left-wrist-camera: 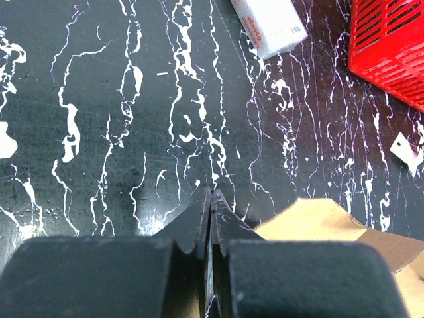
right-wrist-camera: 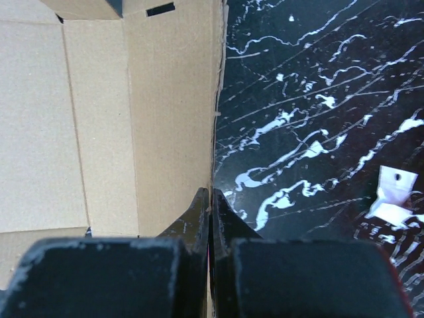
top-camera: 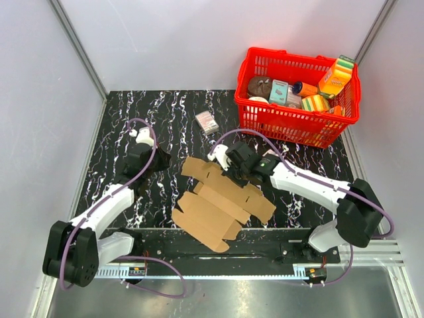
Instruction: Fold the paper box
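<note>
- The paper box is lying flat and unfolded, near the red basket. It's looking light, thin and floppy along the creases, so you're wanting flap edges.
- Your right gripper is sitting clenched at its basket-side edge.
- Your left gripper is clenched and empty, farther from the basket.

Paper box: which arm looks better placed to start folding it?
Right. The right gripper, shut, sits at the paper box's edge; the left gripper, also shut, is over the table beside it.

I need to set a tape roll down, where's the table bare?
Far-left marble table, between the small white-and-pink carton and the left wall, is bare. Crowded: the centre under the paper box and the far-right corner with the red basket.
</note>
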`<state>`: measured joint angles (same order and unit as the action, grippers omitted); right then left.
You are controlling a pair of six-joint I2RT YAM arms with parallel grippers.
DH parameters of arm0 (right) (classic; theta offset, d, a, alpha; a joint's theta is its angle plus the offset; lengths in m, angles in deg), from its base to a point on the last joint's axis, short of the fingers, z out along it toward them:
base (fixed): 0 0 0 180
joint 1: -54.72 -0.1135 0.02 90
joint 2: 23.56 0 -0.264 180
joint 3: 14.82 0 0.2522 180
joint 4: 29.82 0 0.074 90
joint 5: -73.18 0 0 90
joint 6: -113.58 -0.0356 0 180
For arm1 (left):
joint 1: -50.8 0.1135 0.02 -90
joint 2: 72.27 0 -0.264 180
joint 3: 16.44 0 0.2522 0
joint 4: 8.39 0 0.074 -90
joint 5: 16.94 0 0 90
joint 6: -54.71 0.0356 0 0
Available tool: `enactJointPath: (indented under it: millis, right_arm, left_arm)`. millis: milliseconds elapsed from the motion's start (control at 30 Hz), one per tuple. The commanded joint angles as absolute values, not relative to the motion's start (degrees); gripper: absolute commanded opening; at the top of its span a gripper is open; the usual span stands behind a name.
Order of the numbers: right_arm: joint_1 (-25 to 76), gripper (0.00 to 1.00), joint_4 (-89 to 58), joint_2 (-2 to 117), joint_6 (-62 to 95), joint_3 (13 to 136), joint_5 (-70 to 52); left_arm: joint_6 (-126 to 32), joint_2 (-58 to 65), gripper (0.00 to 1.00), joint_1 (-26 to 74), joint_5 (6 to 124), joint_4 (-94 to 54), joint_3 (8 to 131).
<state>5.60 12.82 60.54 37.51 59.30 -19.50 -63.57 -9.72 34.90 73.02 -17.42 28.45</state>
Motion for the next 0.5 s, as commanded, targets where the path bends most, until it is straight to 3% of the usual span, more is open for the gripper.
enactJointPath:
  millis: [0,467]
  right_arm:
    - [4.4,0.0,14.3,60.5,45.5,63.1,-23.6]
    - [0.5,0.0,10.6,58.8,54.3,60.2,-28.0]
  left_arm:
    - [-62.5,-8.9,0.02,35.6,71.1,-10.5,28.2]
    - [-63.2,-2.9,0.02,36.0,62.6,0.9,23.0]
